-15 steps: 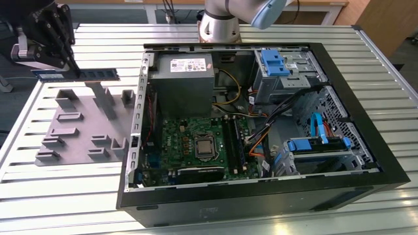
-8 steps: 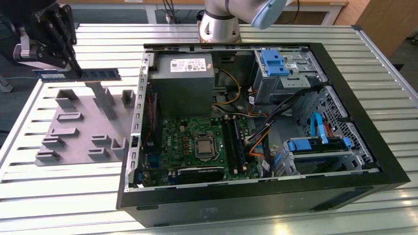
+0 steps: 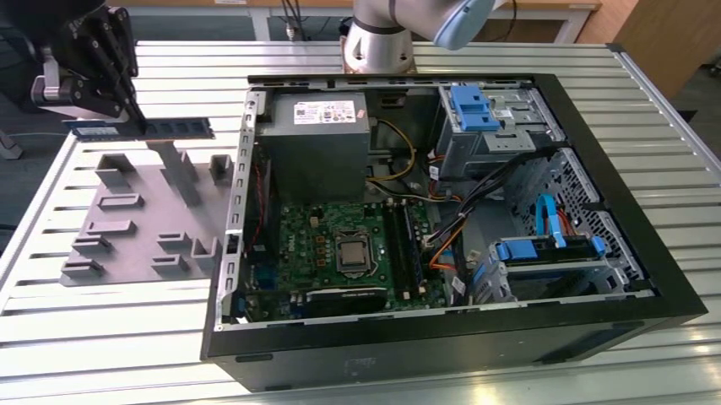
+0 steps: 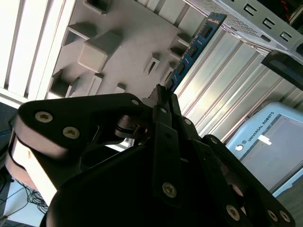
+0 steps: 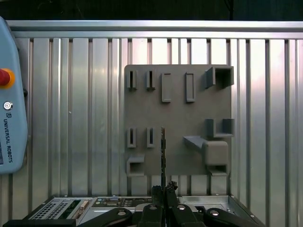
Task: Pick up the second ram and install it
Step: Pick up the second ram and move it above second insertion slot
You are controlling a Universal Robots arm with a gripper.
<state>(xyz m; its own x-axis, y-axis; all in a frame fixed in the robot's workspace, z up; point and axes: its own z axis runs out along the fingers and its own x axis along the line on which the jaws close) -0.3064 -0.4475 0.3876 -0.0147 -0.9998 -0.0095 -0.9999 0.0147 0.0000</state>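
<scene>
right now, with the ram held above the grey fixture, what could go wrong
1. The tool grips the ram stick near its middle, so either free end could tilt or slip.
2. The case's metal side wall stands between the stick and the memory slots; a low pass could clip the board.

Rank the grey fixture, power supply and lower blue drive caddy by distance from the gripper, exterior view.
From the gripper, shut on the second ram:
1. grey fixture, beneath it.
2. power supply, inside the case.
3. lower blue drive caddy, at the exterior view's right.
</scene>
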